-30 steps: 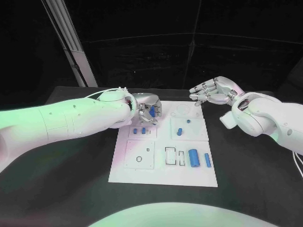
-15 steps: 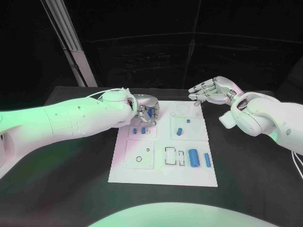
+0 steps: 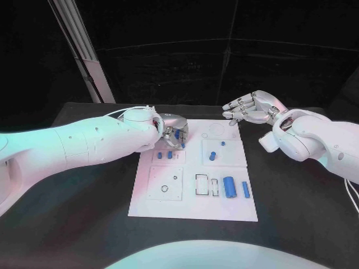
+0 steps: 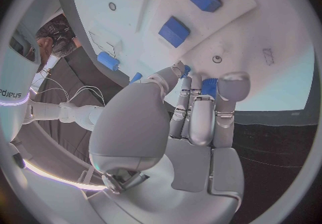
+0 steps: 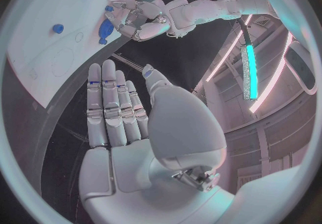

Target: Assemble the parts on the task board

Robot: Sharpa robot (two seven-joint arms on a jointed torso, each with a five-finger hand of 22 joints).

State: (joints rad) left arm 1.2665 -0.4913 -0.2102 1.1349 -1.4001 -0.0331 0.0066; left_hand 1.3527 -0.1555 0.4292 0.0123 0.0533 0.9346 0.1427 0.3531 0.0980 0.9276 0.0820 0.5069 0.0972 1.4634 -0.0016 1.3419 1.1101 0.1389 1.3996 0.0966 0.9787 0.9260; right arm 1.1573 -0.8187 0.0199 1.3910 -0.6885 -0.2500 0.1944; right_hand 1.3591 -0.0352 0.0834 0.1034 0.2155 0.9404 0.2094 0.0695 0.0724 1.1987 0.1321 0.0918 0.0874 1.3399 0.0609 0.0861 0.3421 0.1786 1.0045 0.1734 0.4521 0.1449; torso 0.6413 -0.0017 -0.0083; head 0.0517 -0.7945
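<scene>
Head view first, working outward from my side of the table: the white rectangular task board (image 3: 194, 193) lies lengthwise away from me, and on its near right part I see a stout blue cylinder (image 3: 229, 185) beside a thinner blue peg (image 3: 245, 189), both with their long axes running away from me, next to dark-outlined rectangular slots (image 3: 202, 184). Further up, a small blue part (image 3: 212, 156) lies on the middle right panel, and two short blue blocks (image 3: 164, 155) sit on the left panel just below my left hand (image 3: 174, 130). That hand hangs over the board's far left part, fingers drawn together and pointing down at the board; I judge it the nearer hand for any move there. Left wrist view adds what the head camera hides: a small blue piece (image 4: 209, 86) sits pinched at the fingertips (image 4: 228, 86), just above the white surface, with the two blocks beyond it. My right hand (image 3: 251, 109) hovers off the board's far right corner, and the right wrist view shows its fingers straight, side by side and holding nothing.
</scene>
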